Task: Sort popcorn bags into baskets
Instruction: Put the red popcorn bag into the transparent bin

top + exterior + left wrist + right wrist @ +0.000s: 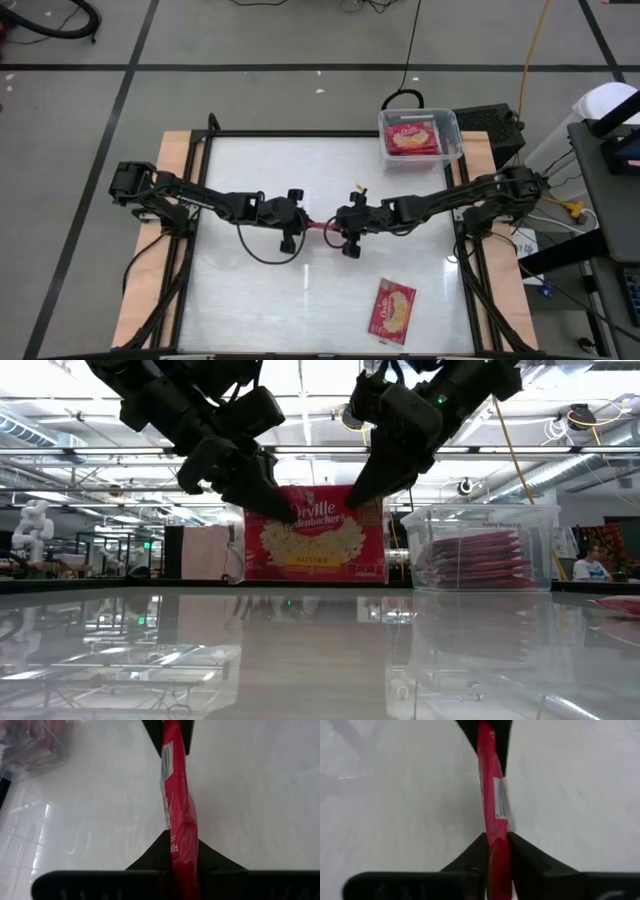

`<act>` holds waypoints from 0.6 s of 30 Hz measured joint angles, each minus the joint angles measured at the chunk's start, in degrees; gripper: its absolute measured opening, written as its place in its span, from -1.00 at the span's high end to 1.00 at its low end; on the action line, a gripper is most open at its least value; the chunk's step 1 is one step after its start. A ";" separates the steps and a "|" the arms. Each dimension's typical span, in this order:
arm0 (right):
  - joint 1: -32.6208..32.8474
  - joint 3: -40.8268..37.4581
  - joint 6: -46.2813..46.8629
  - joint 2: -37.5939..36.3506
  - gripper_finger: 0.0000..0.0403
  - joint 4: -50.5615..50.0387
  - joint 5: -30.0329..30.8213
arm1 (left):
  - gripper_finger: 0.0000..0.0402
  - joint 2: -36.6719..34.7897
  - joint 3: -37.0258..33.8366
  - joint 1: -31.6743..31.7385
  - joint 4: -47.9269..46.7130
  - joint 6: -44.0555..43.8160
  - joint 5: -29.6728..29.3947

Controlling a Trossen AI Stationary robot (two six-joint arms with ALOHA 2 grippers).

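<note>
Above the middle of the bench [250, 290], the left end effector [303, 220] and the right end effector [336, 226] each pinch an opposite end of one flat red popcorn bag [315, 532], held on edge. The clear plastic rectangular basket [451, 130] at the far right corner holds stacked red packets [412, 138]. Another red bag [392, 310] lies near the front edge.

Seen from above, the held popcorn bag [322, 226] is only a thin red sliver between the two grippers, its front unreadable, while the packets stacked in the clear basket [478, 546] cannot be counted.
</note>
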 joint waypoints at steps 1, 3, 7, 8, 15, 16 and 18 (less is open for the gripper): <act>-0.04 0.00 -0.17 0.40 0.75 0.37 -0.57 | 0.84 0.00 0.00 -0.02 -0.18 -0.26 0.04; -0.06 0.00 -0.36 1.26 0.84 0.41 -0.72 | 0.84 0.00 -0.06 -0.04 -0.29 -0.86 0.28; -0.13 0.00 -1.35 1.81 0.96 0.81 -0.69 | 0.84 0.00 -0.06 -0.02 -0.65 -1.61 0.21; -0.13 0.00 -1.58 1.81 0.96 0.80 -0.69 | 0.83 0.00 -0.06 -0.01 -0.64 -2.05 0.16; -1.33 -0.03 -2.96 0.71 0.94 -2.27 -0.87 | 0.50 -0.09 -0.04 0.52 -1.92 -6.49 -1.81; -1.60 -0.11 -3.39 0.22 0.95 -3.16 -0.93 | 0.42 -0.09 -0.04 0.52 -2.33 -7.26 -2.78; -2.40 -0.11 -4.64 -1.74 0.95 -5.72 -0.97 | 0.26 -0.09 -0.04 0.52 -2.48 -8.58 -5.79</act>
